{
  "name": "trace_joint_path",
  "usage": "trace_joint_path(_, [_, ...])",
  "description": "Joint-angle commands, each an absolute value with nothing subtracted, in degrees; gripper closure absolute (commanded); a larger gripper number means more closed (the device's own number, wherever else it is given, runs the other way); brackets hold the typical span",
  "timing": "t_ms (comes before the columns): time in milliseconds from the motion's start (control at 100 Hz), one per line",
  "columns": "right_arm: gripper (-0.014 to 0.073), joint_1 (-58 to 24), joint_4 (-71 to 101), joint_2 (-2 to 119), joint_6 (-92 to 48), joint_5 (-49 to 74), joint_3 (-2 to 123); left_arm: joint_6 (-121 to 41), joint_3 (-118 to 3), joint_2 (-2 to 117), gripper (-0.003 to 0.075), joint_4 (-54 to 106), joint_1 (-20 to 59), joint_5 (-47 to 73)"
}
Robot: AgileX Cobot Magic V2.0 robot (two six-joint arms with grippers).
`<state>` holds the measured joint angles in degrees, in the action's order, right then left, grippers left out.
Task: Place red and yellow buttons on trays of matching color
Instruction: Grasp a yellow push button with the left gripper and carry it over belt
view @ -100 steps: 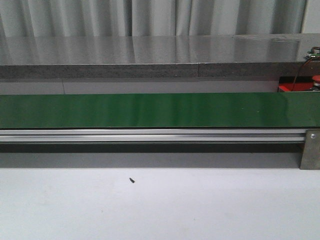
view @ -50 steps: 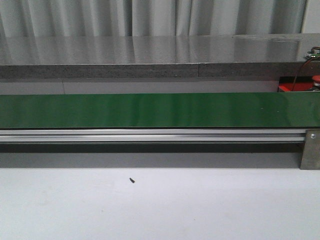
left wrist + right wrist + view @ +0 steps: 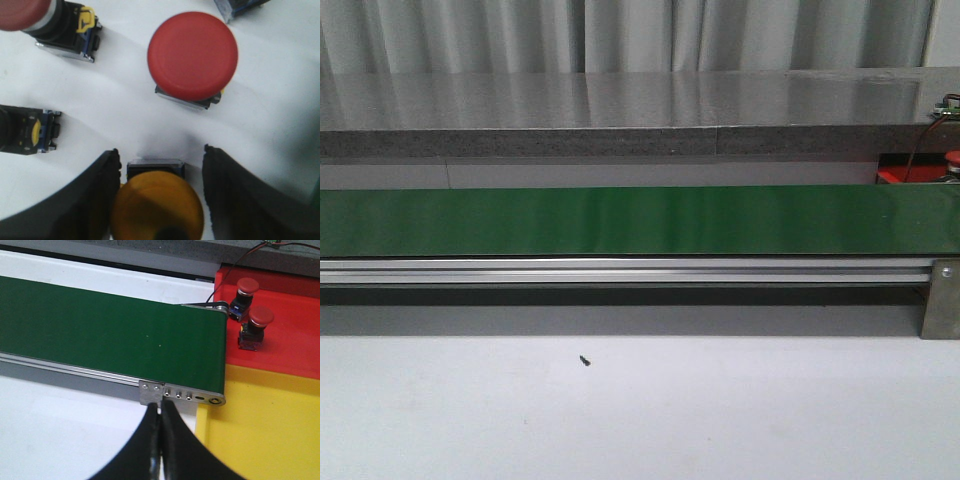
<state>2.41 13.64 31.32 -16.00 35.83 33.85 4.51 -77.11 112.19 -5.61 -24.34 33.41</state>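
Nothing differs in the front view from a second ago: green belt (image 3: 620, 220) spans the frame, small dark speck (image 3: 584, 360) sits on the white table (image 3: 720, 420) below centre, and a sliver of the red tray (image 3: 910, 174) shows at the right edge behind the belt. Neither of my arms appears in that view.

Left gripper (image 3: 160, 165): jaws about half open, straddling a yellow button (image 3: 156, 205) at the bottom centre of the left wrist frame. Dark fingers (image 3: 95, 200) flank its cap on both sides; I can't tell whether they touch it, so not clamped as far as I can see. Upright red button (image 3: 192, 55) sits upper centre-right, apart from the yellow one. Another red button (image 3: 22, 12) stands upright in the upper left corner. A dark button body with a yellow tab (image 3: 22, 135) is at the left edge, cap out of frame. All rest on a white surface.

Right gripper (image 3: 160, 415): fingers pressed together, holding nothing, hovering at the bottom centre of the right wrist frame just beside the belt's metal end bracket (image 3: 180, 395).

Red tray in the upper right of that frame holds two red buttons (image 3: 247, 287) (image 3: 260, 317), near each other and close to the belt end. Yellow tray (image 3: 265, 430) lower right, touching the red tray's edge, shows only bare yellow floor.
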Motion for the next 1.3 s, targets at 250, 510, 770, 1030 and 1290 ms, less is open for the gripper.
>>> trace_joint_path(250, [0.069,2.5,14.3,31.4,-16.5,32.1,35.3,4.5,-79.0,109.0,0.0575,-7.2,-24.1,32.8])
trace_joint_path(510, [0.069,2.5,14.3,31.4,-16.5,32.1,35.3,3.1,-79.0,101.5,0.0575,-4.0,-23.6,35.6])
trace_joint_path(770, [0.069,2.5,14.3,31.4,-16.5,32.1,35.3,-8.8,-82.9,94.8,0.0575,10.5,-21.3,44.0])
trace_joint_path(1030, [0.069,2.5,14.3,31.4,-16.5,32.1,35.3,-9.9,-82.4,94.7,0.0575,10.8,-14.9,46.4])
trace_joint_path(1290, [0.069,2.5,14.3,31.4,-16.5,32.1,35.3,-9.9,-79.1,94.7,0.0575,10.8,-10.5,42.0])
